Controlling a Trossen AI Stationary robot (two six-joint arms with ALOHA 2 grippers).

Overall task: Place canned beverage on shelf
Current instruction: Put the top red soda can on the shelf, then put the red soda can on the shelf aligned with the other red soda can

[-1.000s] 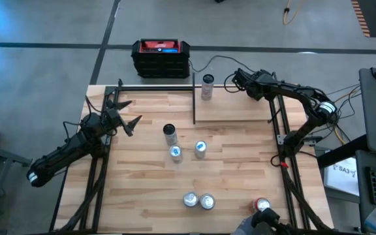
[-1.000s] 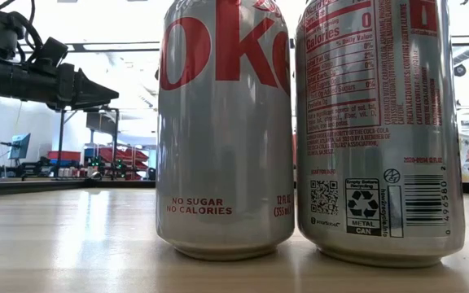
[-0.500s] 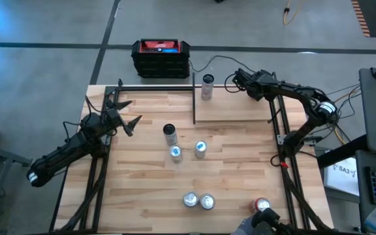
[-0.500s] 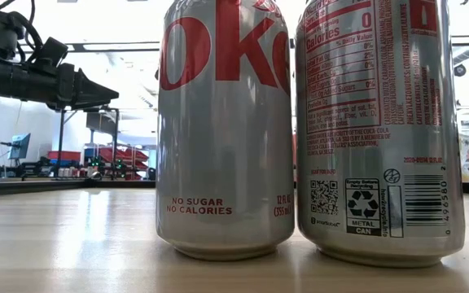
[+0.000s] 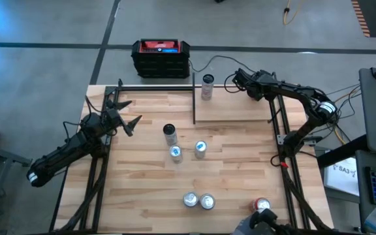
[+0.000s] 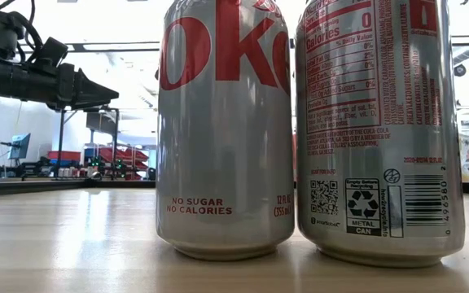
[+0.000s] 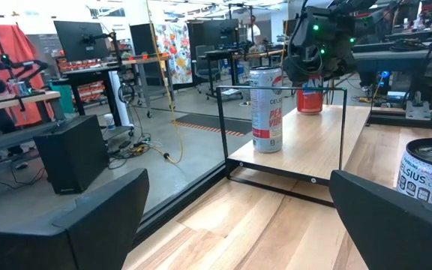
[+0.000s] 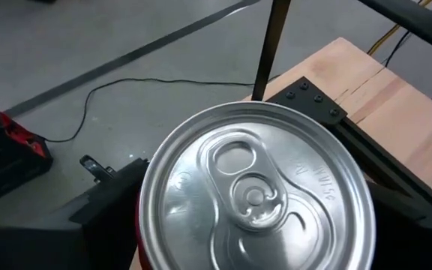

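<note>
Even, bright overhead light fills the high view; the pale butcher-block wooden desk [image 5: 240, 170] shows only short, soft shadows beside the cans. A blue glow bleeds in at that view's upper-left corner. In the low view the room behind is strongly backlit, ceiling and windows washed out white, while the two large silver soda cans [image 6: 225, 130] stand sharp and carry vertical sheen. A broad pale glare lies on the wood before them. In the right wrist view the round aluminium can lid [image 8: 255, 196] gleams softly; the floor behind is slightly soft
</note>
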